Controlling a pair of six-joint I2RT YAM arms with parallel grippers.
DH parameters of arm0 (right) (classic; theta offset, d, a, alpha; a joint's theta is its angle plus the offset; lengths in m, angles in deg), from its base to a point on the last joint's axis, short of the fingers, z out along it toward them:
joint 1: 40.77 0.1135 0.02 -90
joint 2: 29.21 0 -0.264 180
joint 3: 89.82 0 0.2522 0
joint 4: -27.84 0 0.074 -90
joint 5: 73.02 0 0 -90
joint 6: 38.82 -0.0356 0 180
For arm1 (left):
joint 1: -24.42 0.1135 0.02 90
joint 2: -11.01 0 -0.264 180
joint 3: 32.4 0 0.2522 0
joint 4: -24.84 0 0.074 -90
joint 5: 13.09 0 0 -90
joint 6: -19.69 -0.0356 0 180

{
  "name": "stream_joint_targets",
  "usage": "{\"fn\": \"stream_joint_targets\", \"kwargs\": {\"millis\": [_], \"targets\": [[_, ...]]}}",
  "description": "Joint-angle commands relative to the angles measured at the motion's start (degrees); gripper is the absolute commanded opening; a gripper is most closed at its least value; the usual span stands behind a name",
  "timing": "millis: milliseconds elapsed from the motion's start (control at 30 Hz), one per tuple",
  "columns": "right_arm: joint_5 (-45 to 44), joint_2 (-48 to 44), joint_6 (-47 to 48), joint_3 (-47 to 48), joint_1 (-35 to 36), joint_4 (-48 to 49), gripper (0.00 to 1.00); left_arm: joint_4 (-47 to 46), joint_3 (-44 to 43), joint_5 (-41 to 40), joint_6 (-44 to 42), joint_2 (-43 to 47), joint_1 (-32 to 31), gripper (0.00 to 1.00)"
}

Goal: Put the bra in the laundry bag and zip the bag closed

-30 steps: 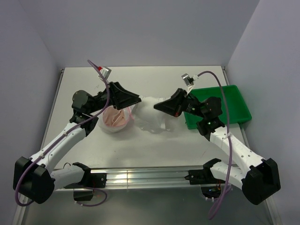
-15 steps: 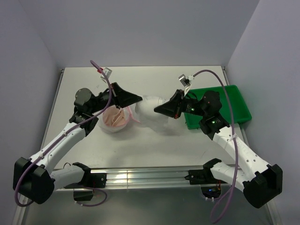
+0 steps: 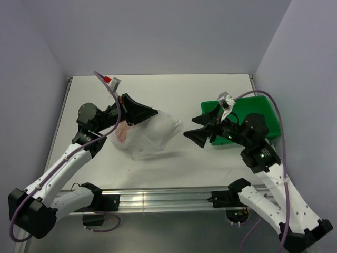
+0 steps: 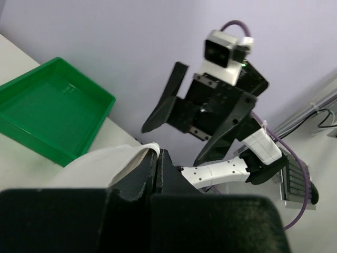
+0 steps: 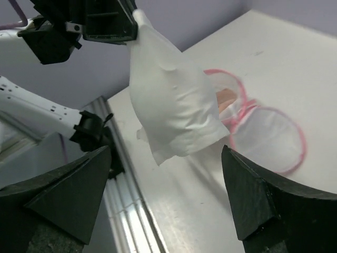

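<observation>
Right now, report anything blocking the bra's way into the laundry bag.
Nothing visible does: the bra hangs from the left fingers beside the laundry bag, whose mouth lies open; the right fingers stand apart.

Bra (image 5: 174,110), pinched in my left gripper (image 3: 155,112): I find white cloth, smooth, matt, opaque, softly creased. Laundry bag (image 5: 274,138), below that gripper: fine translucent white mesh with pink zip tape at the rim; a peach cloth patch shows inside. Fingers of my left and right gripper (image 3: 196,122): black plastic, matt. Tray (image 4: 52,110), beside my right gripper: green plastic, glossy. Table (image 3: 184,89) under both grippers: smooth, matt, off-white. Rail (image 3: 158,199) by my bases: bare metal, shiny.
</observation>
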Motion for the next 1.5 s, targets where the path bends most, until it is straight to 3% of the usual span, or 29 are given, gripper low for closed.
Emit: {"fn": "stream_joint_targets", "kwargs": {"millis": [0,67,167,333,567,700,1067,1267,1367,1467], "targets": [[-9.6,-7.7,6.9,1.6,0.1,-4.1,0.93,2.0,-4.6,0.6,-6.0,0.0,-1.8,0.0],[-8.3,-8.3,6.7,1.7,0.1,-1.1,0.99,3.0,-5.7,1.3,-8.1,-0.2,-3.0,0.0],[-2.6,-4.8,7.8,5.3,0.2,2.5,1.0,3.1,-6.2,2.8,-10.3,0.1,-4.2,0.0],[-0.2,5.9,15.1,15.0,2.0,-2.7,1.0,5.9,-7.2,4.0,-14.5,1.1,-5.4,0.0],[3.5,10.4,20.6,19.4,6.3,-7.8,1.0,6.9,-7.6,4.9,-16.8,0.8,-5.8,0.0],[-0.9,12.3,19.8,18.1,11.4,-9.3,1.0,5.9,-6.6,3.6,-16.6,1.0,-5.8,0.0],[-10.4,17.1,17.4,16.8,14.2,-9.6,1.0,4.7,-5.4,3.7,-16.7,1.9,-7.0,0.0],[-10.3,18.8,19.0,17.9,16.6,-12.0,1.0,5.9,-5.6,3.2,-17.5,2.6,-7.2,0.0],[-8.3,18.5,19.1,17.3,16.9,-11.9,0.95,7.2,-5.9,2.1,-18.3,2.9,-7.2,0.0],[-6.9,17.6,18.7,16.5,17.0,-10.5,0.8,8.9,-6.4,0.9,-19.0,3.4,-7.2,0.0]]}}
